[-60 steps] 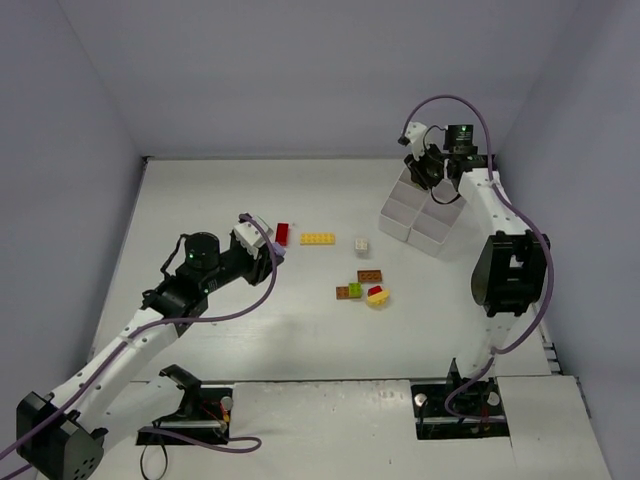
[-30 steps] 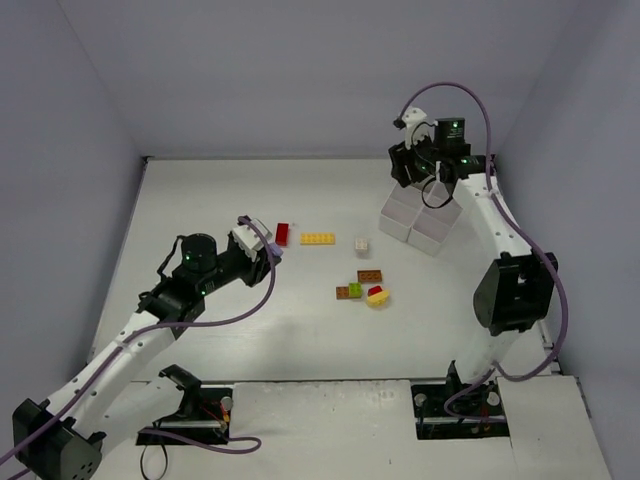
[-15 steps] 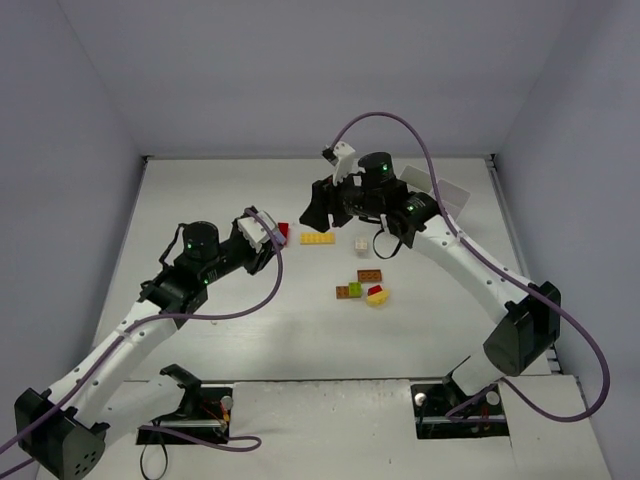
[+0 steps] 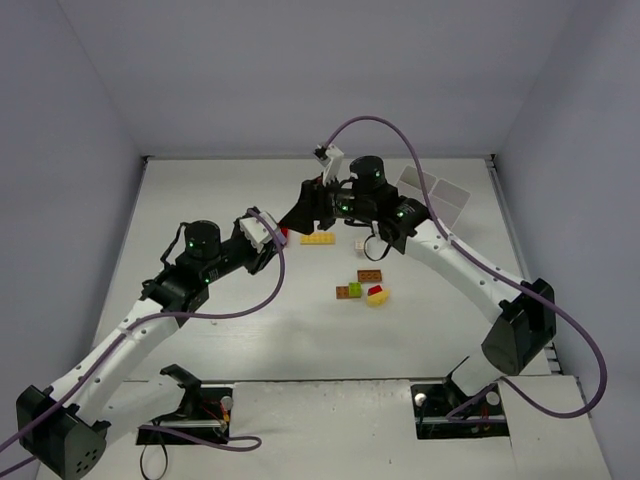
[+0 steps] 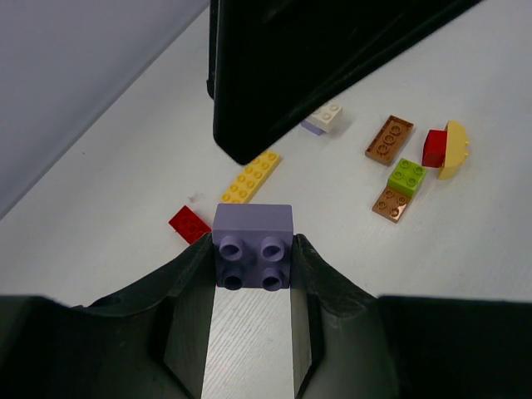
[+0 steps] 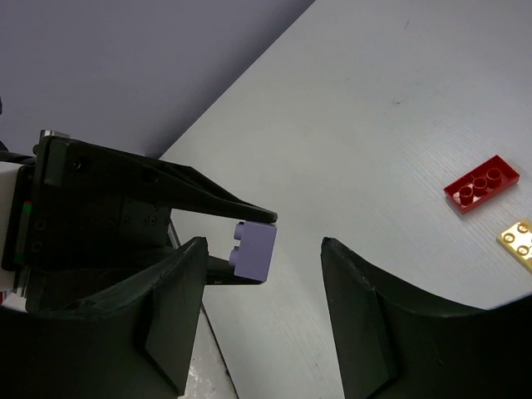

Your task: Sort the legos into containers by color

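Observation:
My left gripper (image 4: 272, 247) is shut on a lavender brick (image 5: 253, 245), held above the table. My right gripper (image 4: 298, 214) is open and empty; in its wrist view its fingers (image 6: 174, 299) stand on either side of that lavender brick (image 6: 254, 250), apart from it. On the table lie a red brick (image 5: 189, 224), a long yellow brick (image 4: 318, 238), a white brick (image 4: 361, 244), a brown plate (image 4: 369, 276), a lime-on-brown pair (image 4: 350, 291) and a red-and-yellow pair (image 4: 378, 295). The white compartment tray (image 4: 447, 196) sits at the back right.
The right arm stretches across the table's middle from the right base to the left gripper, passing over the area in front of the tray. Grey walls close in the table on three sides. The red brick (image 6: 482, 184) lies just beyond both grippers.
The right arm has swung from the tray at the back right across to the left gripper, still open. The left gripper has kept the lavender brick and edged slightly forward.

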Robot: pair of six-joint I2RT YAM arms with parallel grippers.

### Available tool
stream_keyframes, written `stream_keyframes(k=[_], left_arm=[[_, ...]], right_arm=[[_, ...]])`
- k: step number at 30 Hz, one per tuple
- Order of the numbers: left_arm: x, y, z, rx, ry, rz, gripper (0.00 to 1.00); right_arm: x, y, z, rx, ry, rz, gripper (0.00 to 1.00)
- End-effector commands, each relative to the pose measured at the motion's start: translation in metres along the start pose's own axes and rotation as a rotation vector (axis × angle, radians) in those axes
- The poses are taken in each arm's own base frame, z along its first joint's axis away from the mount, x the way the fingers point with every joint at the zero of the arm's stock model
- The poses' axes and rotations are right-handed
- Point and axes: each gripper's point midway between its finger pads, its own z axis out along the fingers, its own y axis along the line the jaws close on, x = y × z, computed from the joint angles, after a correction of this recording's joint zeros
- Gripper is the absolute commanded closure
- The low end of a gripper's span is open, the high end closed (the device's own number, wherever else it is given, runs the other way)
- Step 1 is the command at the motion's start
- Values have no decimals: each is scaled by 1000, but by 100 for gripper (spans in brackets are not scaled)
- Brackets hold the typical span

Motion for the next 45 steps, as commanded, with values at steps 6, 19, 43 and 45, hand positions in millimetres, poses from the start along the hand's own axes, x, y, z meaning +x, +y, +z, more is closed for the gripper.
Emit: stream_keyframes(k=[6,19,43,45], left_arm=[[-54,9,-4,-14,-143,62,98],[-52,8,-1,-14,-139,61,98],[-15,28,10,-187,-30,-250,20],[-5,32,13,-233,7,-334,20]], right_arm=[[5,25,18,-95,-4,-7,46],[22,21,25,-87,30,8,52],[6,-92,-22,272,2,-270,100],[-1,-123,-39,384,4,-323,100]])
